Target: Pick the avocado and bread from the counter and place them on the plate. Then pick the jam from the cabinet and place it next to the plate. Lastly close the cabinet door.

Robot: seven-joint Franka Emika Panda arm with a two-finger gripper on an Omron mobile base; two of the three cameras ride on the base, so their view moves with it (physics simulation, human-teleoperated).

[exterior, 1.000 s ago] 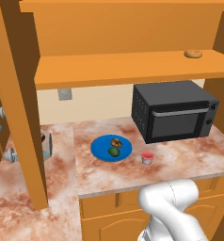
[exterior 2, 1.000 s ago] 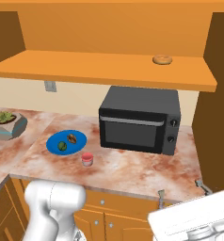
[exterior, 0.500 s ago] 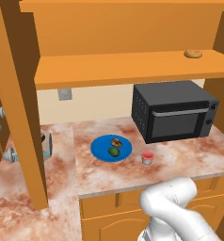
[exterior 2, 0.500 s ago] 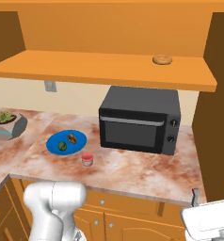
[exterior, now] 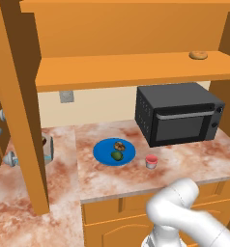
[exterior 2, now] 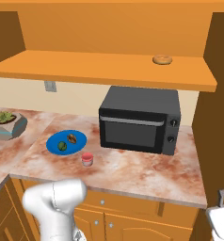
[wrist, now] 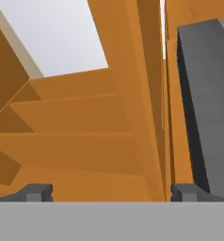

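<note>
Cabinet door [exterior: 15, 96] left to shut; food and jar already set out.

Cabinet [exterior: 131, 67] above the counter [exterior: 194, 159] stands open, its shelf bare but for a pale doughnut-shaped roll [exterior: 198, 55]; the tall door hangs swung out at the left edge of the left base view, so closing it looks like the one step remaining. Plate [exterior: 101, 153] sits on the counter just left of the black microwave [exterior: 177, 113], carrying bread [exterior: 119, 145] and avocado [exterior: 117, 156] side by side. Jam [exterior: 151, 161] stands on the counter just right of the plate, apart from it. Gripper [wrist: 109, 190] is empty, jaws spread wide, facing orange woodwork in the hand view.
</note>
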